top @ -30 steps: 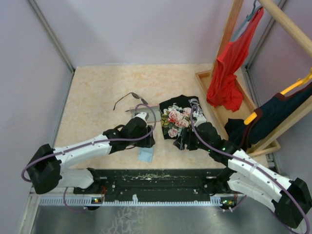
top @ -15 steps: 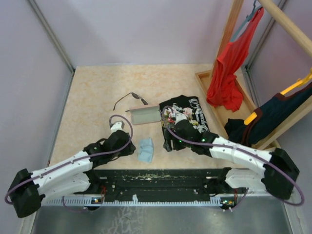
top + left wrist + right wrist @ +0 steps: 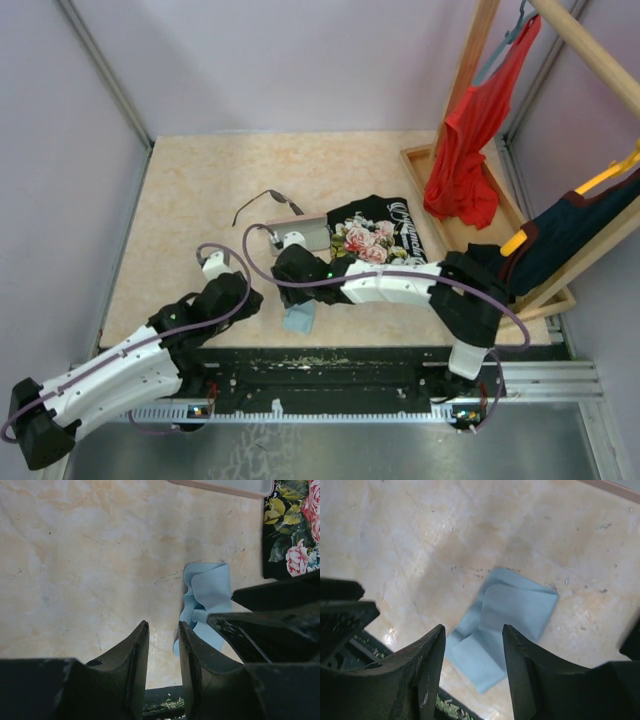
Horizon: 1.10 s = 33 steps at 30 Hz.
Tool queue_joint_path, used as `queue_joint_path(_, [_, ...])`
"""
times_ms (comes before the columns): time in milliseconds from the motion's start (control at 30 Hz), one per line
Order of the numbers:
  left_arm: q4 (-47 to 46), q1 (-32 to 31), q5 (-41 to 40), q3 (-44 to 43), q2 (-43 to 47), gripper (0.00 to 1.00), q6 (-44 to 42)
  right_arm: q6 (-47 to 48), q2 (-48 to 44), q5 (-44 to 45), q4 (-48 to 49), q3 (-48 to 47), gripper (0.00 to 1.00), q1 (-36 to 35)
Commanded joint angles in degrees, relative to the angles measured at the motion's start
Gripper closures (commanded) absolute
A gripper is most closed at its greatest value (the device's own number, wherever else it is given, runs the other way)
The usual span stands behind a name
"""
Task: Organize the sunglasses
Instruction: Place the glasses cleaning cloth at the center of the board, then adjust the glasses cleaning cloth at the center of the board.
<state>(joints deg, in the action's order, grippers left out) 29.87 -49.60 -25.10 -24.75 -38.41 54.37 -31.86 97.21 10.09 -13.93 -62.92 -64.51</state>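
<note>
Sunglasses (image 3: pixel 268 203) lie on the counter (image 3: pixel 190 200), arms unfolded, just outside the pink case (image 3: pixel 305 232), at its far-left corner. They are not in it, & neither gripper touches them. The case sits mid-counter w/ its greyish inside showing; the right arm partly covers it in the top view. Next to it on the right is a black floral shirt (image 3: pixel 385 235), spread flat.

Nearer the front, a light-blue cloth (image 3: pixel 505 625) lies folded close to the counter's near edge, w/ the black rail just beyond it. The right gripper (image 3: pixel 472 627) hangs over it w/ fingers apart, nothing clamped; whether it touches the cloth can't be told. The left gripper (image 3: pixel 162 627) is just left of the cloth, jaws nearly together w/ a slim gap, holding nothing.

At right, a wooden rack base (image 3: pixel 425 165) w/ a red top (image 3: pixel 465 150) hanging into it & a dark garment (image 3: pixel 570 230) hems in that side. Bare counter shows to the left & toward the back wall.
</note>
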Motion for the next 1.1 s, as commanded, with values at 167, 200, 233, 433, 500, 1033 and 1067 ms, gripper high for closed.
queue_joint_path(167, [-0.3, 0.3, 0.5, 1.7, 0.6, 0.64, -1.6, 2.7, 10.5, 5.0, -5.3, -11.2, 0.50, -1.1])
queue_joint_path(200, [-0.5, 0.4, 0.7, 1.9, 0.6, 0.64, -1.6, 2.7, 11.0, 5.8, -6.3, -11.9, 0.50, -1.4])
queue_joint_path(233, [-0.6, 0.3, 0.8, 2.0, 0.7, 0.64, -1.7, 2.7, 11.3, 6.7, -7.2, -12.3, 0.50, -1.6])
queue_joint_path(433, [-1.7, 0.3, 1.4, 2.6, 0.8, 0.64, -2.1, 2.3, 11.6, 8.8, -9.0, -12.1, 0.54, -2.4])
queue_joint_path(500, [-1.7, 0.4, 1.4, 2.7, 0.8, 0.64, -2.4, 2.2, 11.9, 9.3, -9.6, -12.1, 0.57, -2.6])
queue_joint_path(1033, [-8.1, 0.4, 4.8, 3.3, -2.6, 0.64, -6.8, -2.5, 2.8, 14.0, -5.6, -2.2, 1.00, -2.9])
queue_joint_path(1067, [-9.3, 0.4, 5.5, 3.2, -3.6, 0.63, -7.3, -2.9, 1.5, 14.3, -5.0, -0.8, 1.00, -2.9])
